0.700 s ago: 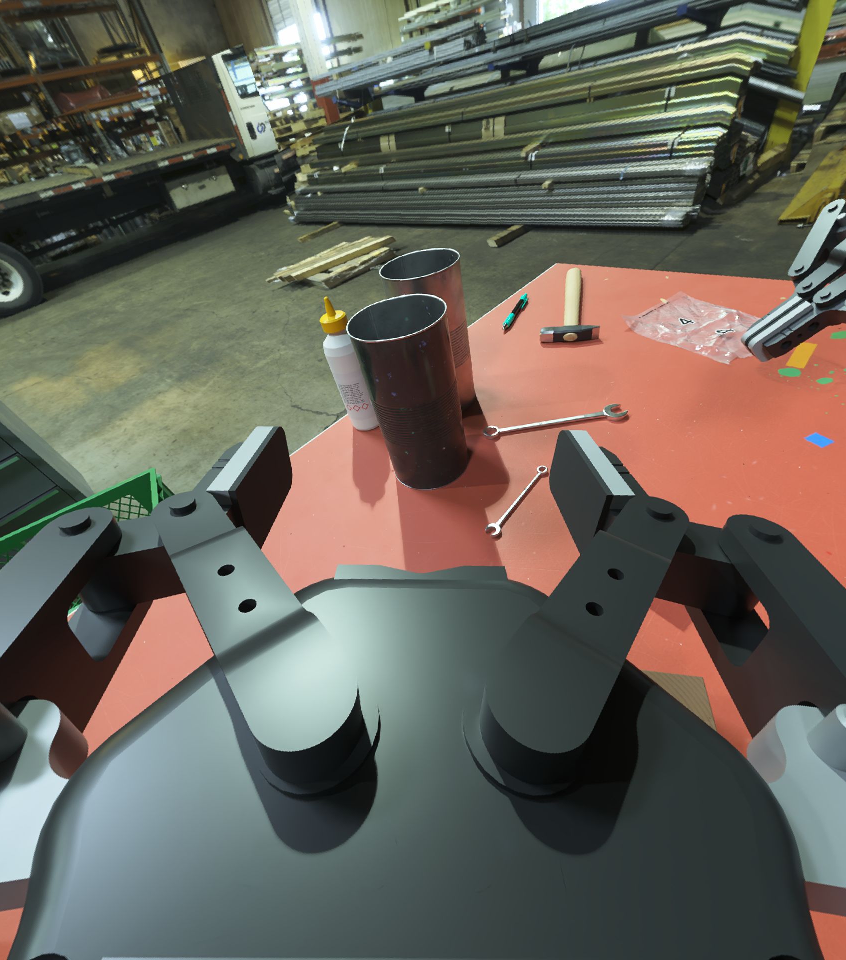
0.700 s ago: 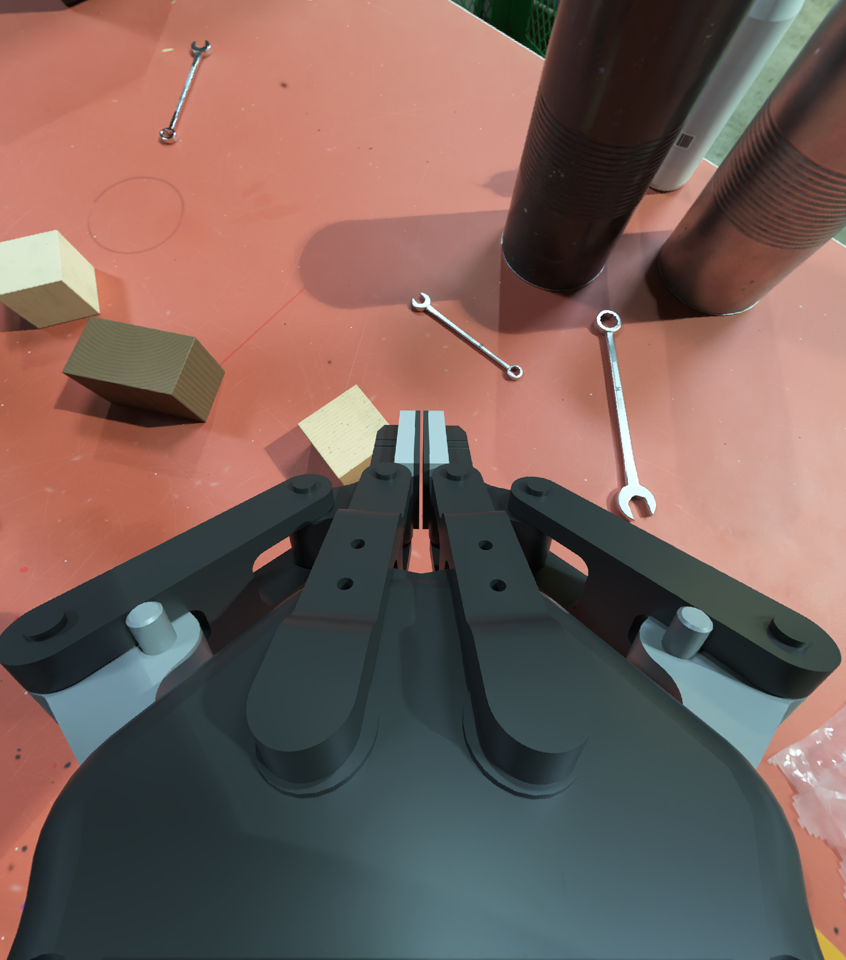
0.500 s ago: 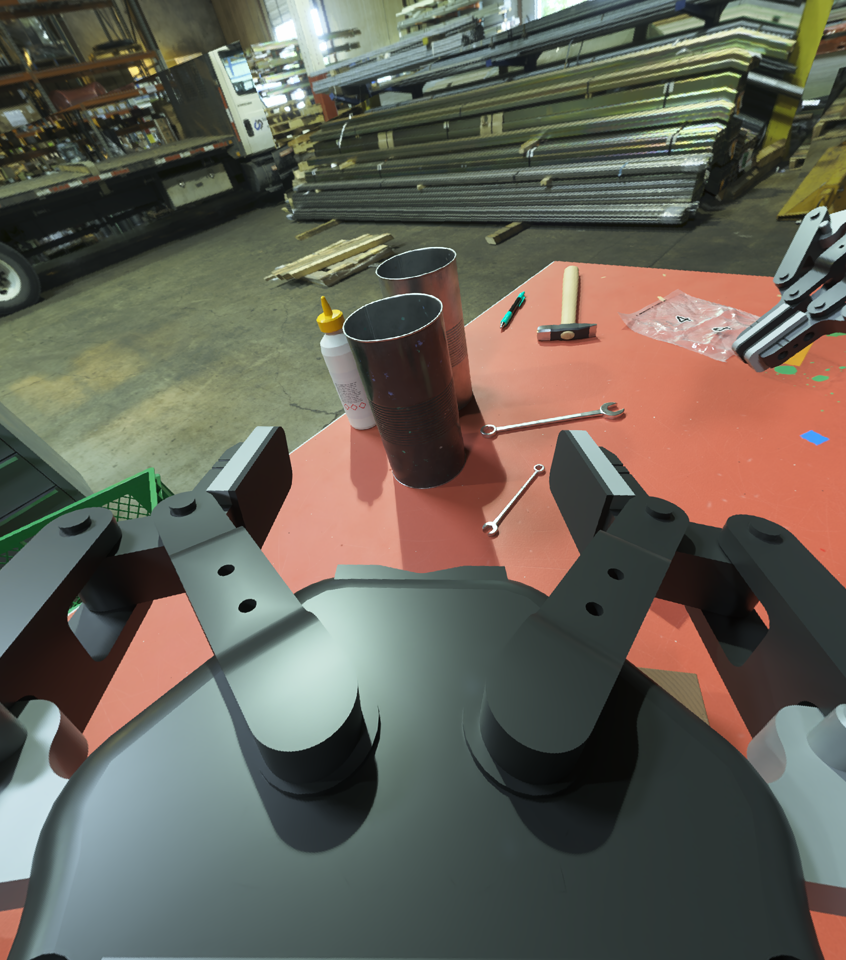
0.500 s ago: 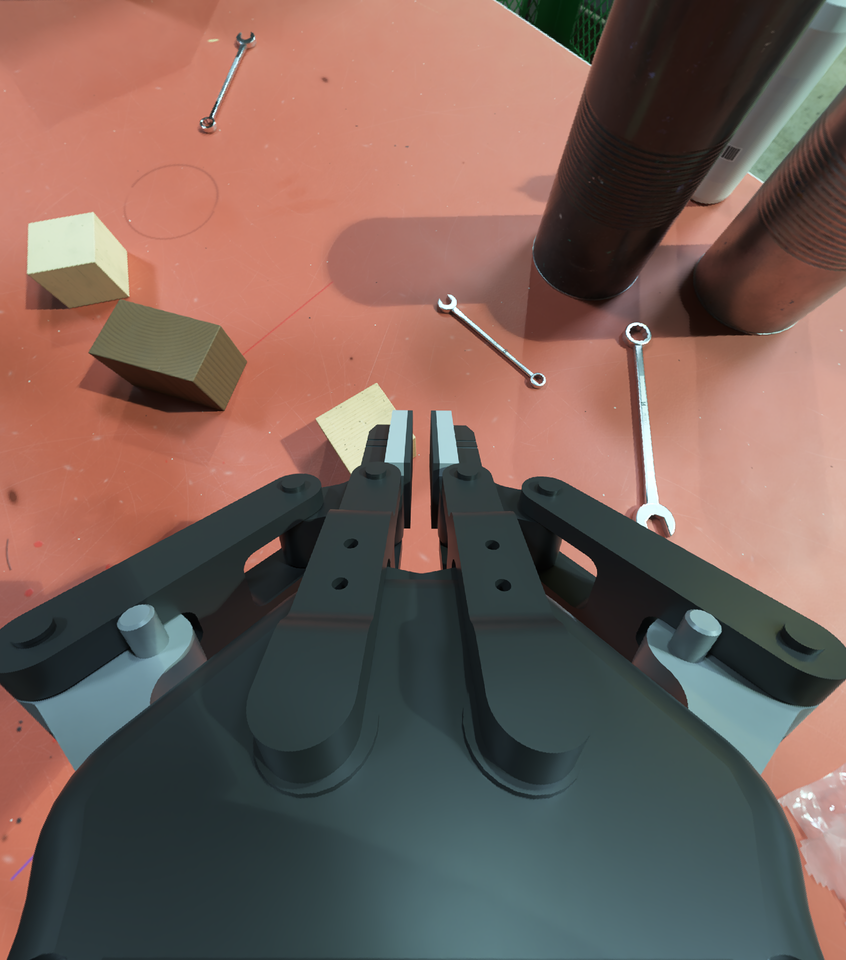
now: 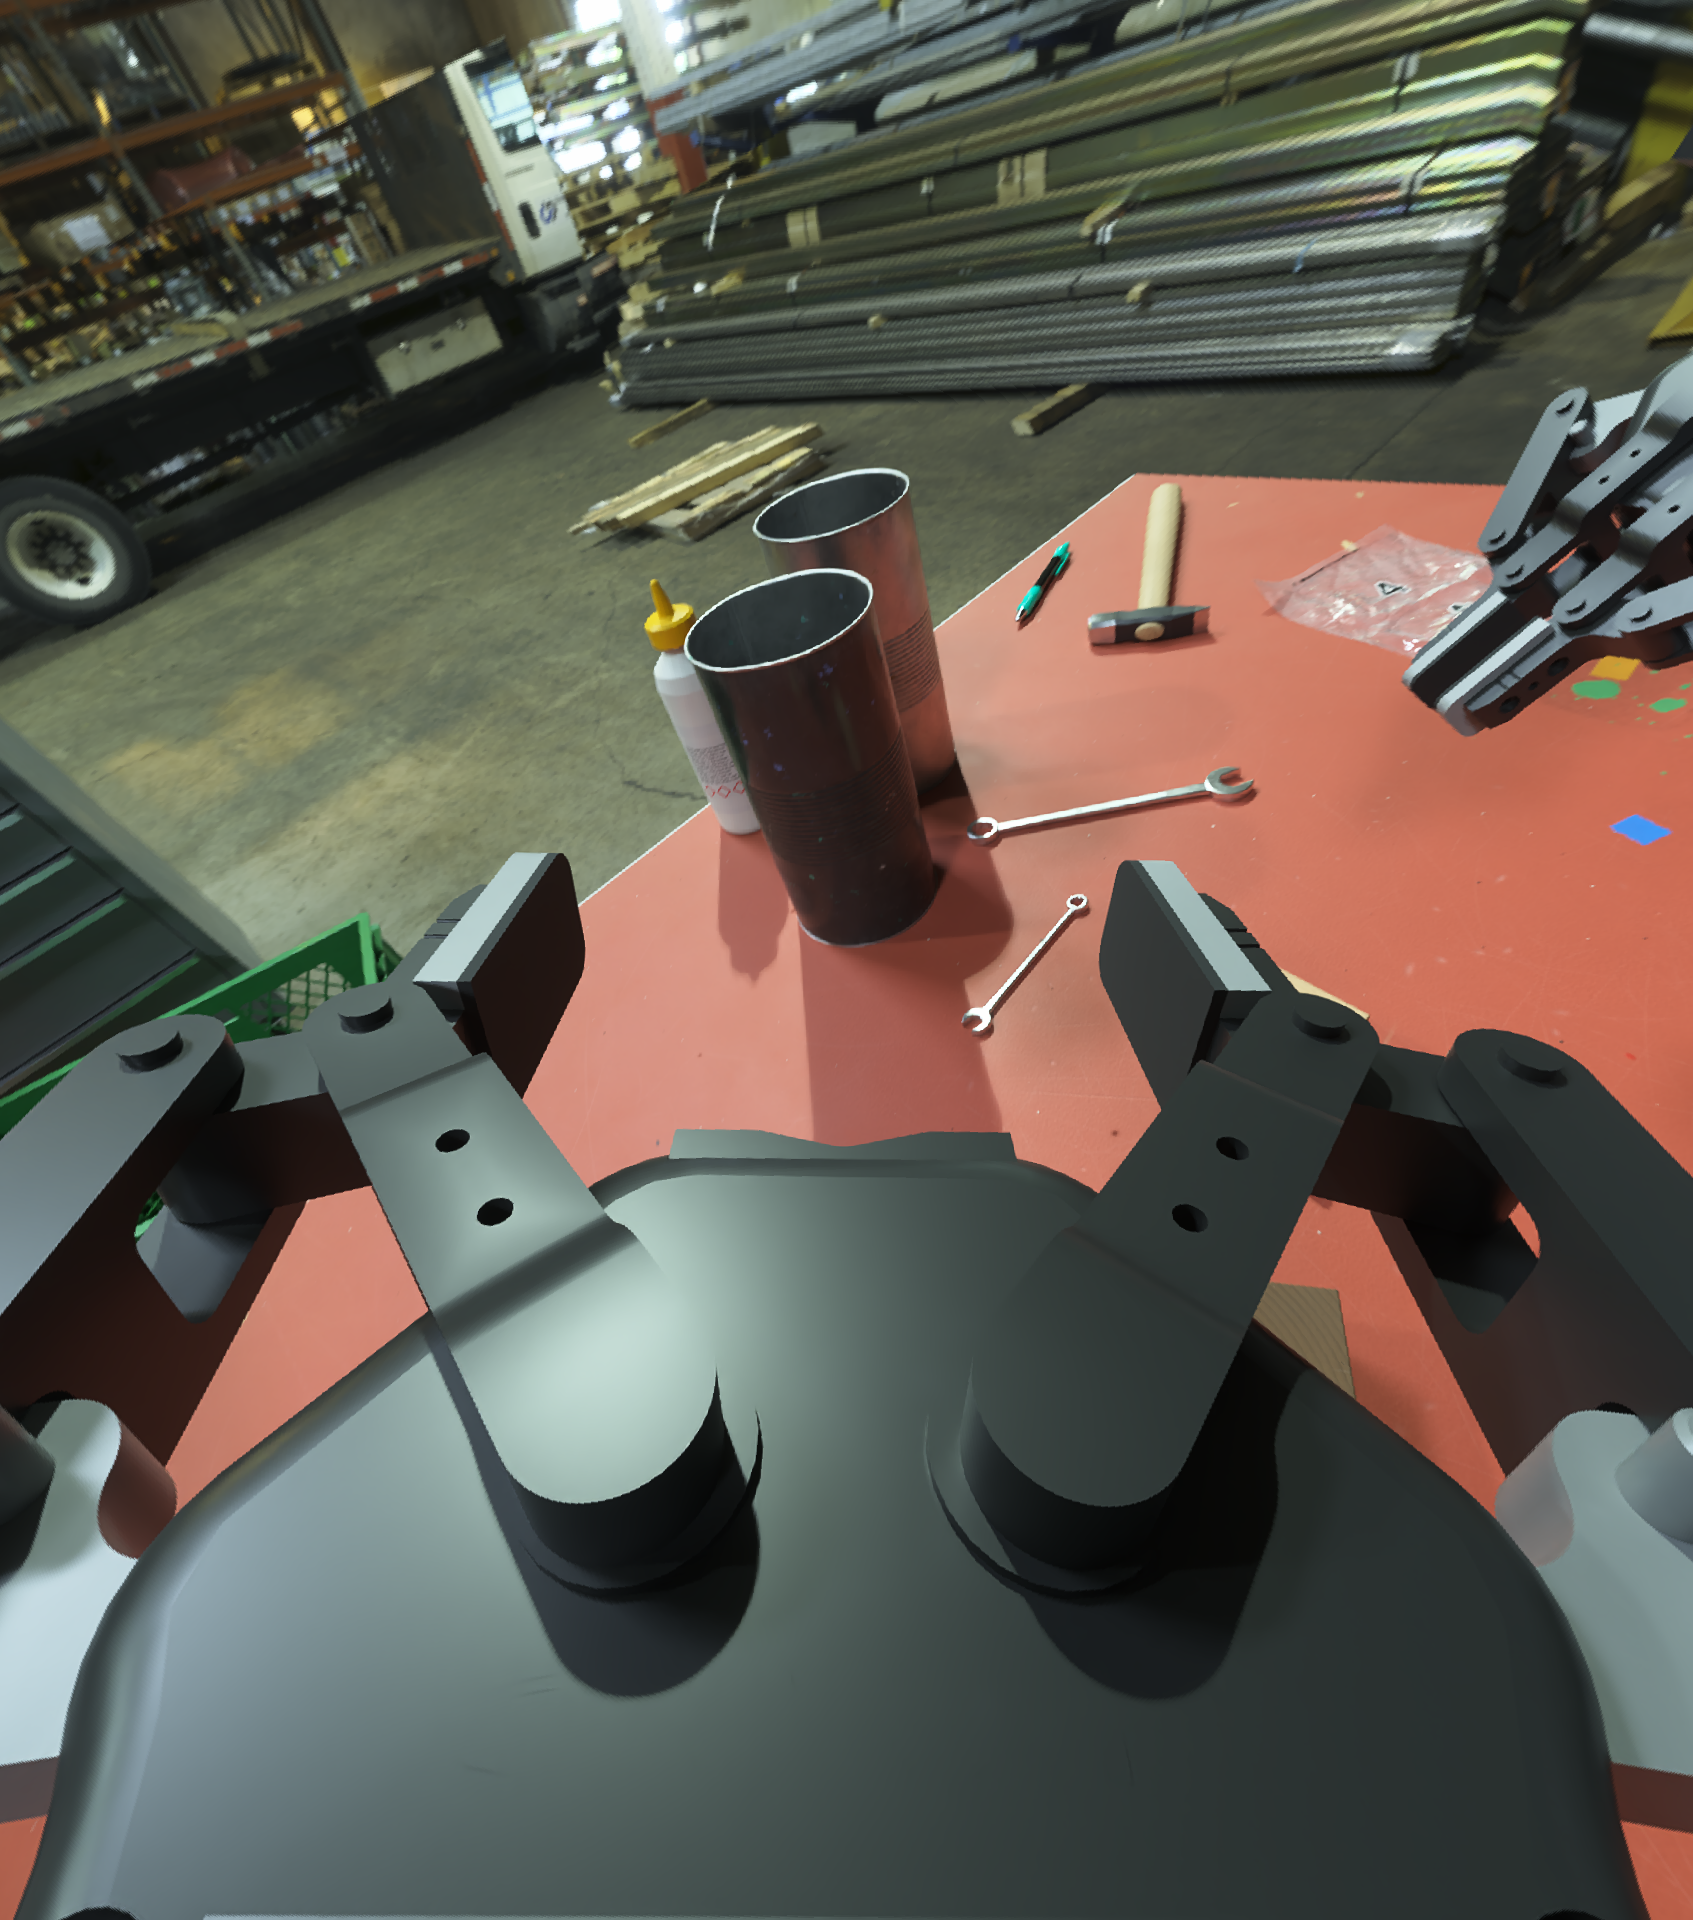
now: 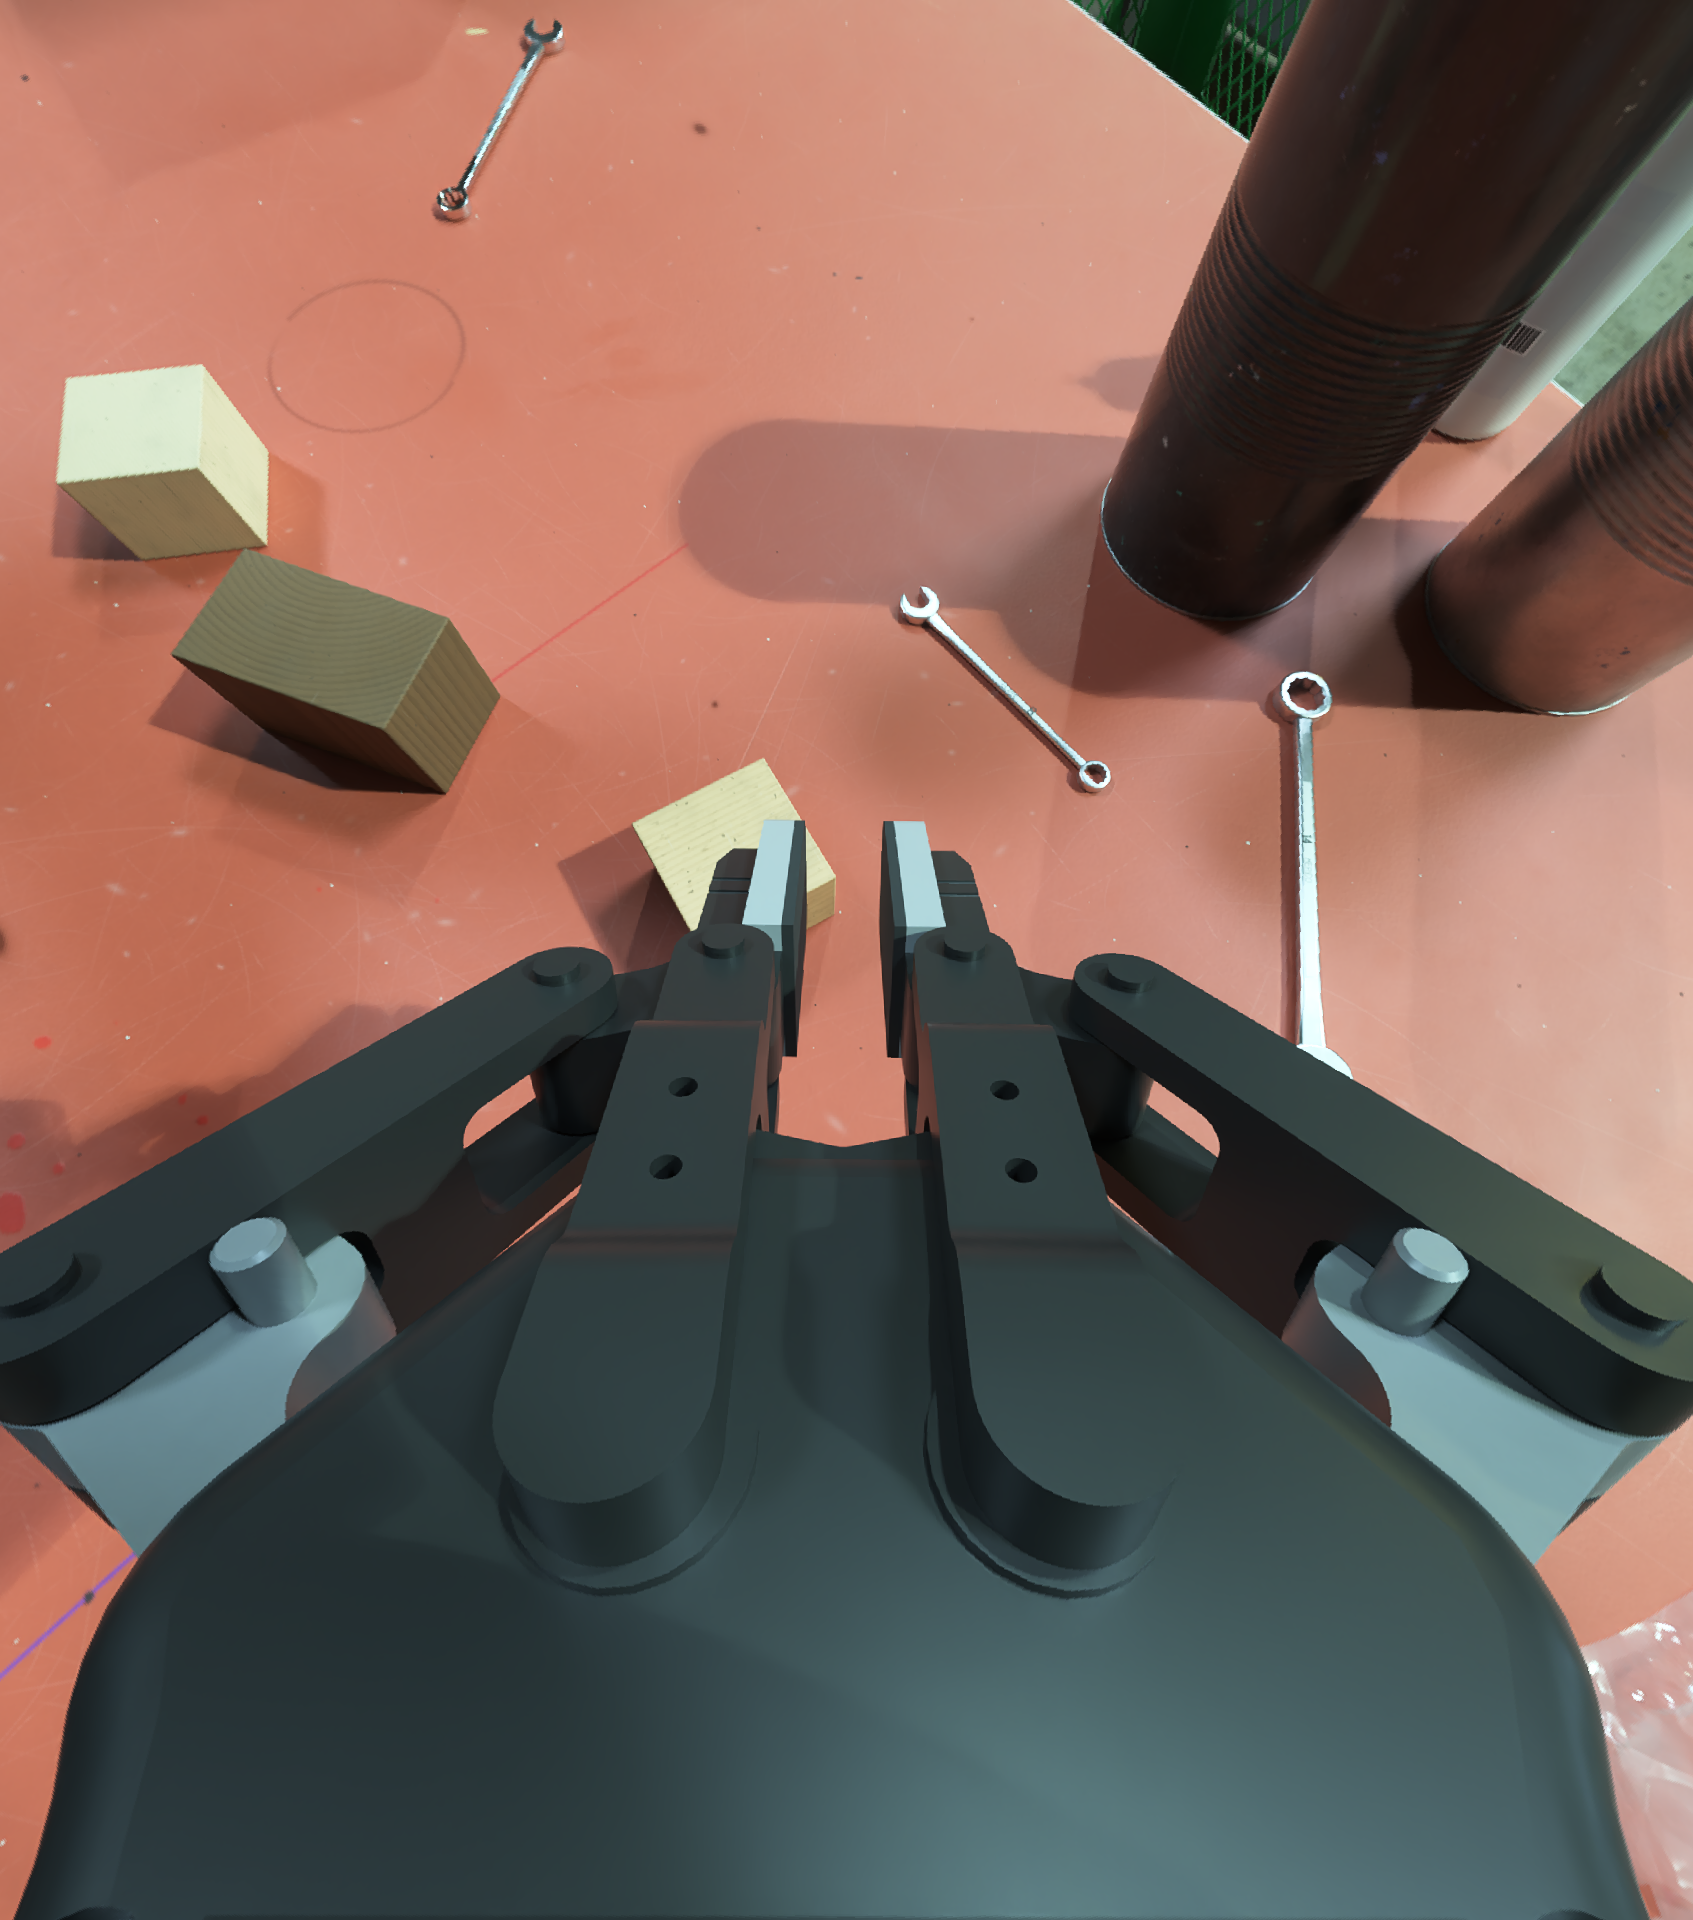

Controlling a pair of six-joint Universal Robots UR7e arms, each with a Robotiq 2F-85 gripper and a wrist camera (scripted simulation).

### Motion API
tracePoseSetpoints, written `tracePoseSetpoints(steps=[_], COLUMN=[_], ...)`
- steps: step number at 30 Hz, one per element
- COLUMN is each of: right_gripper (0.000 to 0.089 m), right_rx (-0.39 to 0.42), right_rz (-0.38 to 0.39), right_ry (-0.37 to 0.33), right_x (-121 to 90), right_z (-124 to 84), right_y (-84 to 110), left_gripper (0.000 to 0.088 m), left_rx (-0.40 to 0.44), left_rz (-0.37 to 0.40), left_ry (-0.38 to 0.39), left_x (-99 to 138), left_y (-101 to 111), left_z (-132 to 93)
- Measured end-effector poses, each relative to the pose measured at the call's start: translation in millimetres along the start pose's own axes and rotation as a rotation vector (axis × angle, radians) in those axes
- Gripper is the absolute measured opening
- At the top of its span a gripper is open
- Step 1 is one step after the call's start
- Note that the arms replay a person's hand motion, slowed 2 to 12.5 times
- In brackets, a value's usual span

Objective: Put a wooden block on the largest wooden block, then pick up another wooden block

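In the right wrist view three wooden blocks lie on the red table [image 6: 821, 312]: a pale cube [image 6: 161, 457] at the far left, the largest, dark brown block [image 6: 338, 665] beside it, and a small light block [image 6: 717, 831]. My right gripper [image 6: 842, 862] hovers above the table, partly open and empty, its left finger over the small light block's right edge. My left gripper [image 5: 842, 935] is wide open and empty over the table's near-left part. A sliver of the dark block [image 5: 1309, 1330] shows behind its right finger. The right gripper also shows far right in the left wrist view [image 5: 1476, 686].
Two tall metal cylinders [image 6: 1341, 312] [image 6: 1652, 520] and a white glue bottle [image 5: 691, 717] stand near the table edge. Three wrenches [image 6: 1008, 691] [image 6: 1304, 852] [image 6: 499, 114] lie around. A hammer [image 5: 1154, 566], a pen [image 5: 1042, 582], a plastic bag [image 5: 1372, 597] and a green crate [image 5: 281, 987] also show.
My right gripper's fingers have gone from shut to partly open, and it has shifted toward the blocks. My left gripper has moved slightly.
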State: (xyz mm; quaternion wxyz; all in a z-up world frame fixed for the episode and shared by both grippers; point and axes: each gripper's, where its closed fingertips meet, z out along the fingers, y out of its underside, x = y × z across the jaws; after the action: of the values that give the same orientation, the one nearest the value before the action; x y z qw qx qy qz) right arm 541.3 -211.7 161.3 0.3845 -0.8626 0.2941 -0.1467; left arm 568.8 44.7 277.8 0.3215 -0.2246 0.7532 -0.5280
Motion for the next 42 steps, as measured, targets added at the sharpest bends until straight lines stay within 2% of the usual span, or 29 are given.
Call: tracePoseSetpoints(steps=[7,14,21,26,31,36,39,42], right_gripper=[0.0166,0.0181,0.0187,0.0192,0.0204,0.0207,0.0207,0.0207], right_rx=[-0.030,-0.017,0.028,0.051,0.069,0.110,0.136,0.158], right_rz=[-0.005,0.006,0.031,0.035,0.026,0.024,0.029,0.033], right_ry=[0.015,0.006,-0.012,-0.010,0.005,-0.001,-0.008,-0.013], right_x=[7,12,15,18,21,21,21,21], right_z=[-3,-11,-24,-34,-44,-54,-60,-65], right_y=[8.3,10.5,7.2,5.9,4.9,0.4,-2.2,-4.2], left_gripper=[0.0854,0.0854,0.0854,0.0854,0.0854,0.0854,0.0854,0.0854], left_rx=[-0.101,-0.233,-0.420,-0.542,-0.614,-0.617,-0.595,-0.571], left_rz=[0.007,0.068,0.107,0.110,0.077,0.002,-0.067,-0.132], left_ry=[-0.093,-0.112,-0.106,-0.136,-0.233,-0.322,-0.337,-0.320], left_x=[7,23,39,44,39,34,34,37], left_y=[9,33,86,129,166,195,210,223], left_z=[-14,-28,-53,-79,-107,-129,-136,-140])
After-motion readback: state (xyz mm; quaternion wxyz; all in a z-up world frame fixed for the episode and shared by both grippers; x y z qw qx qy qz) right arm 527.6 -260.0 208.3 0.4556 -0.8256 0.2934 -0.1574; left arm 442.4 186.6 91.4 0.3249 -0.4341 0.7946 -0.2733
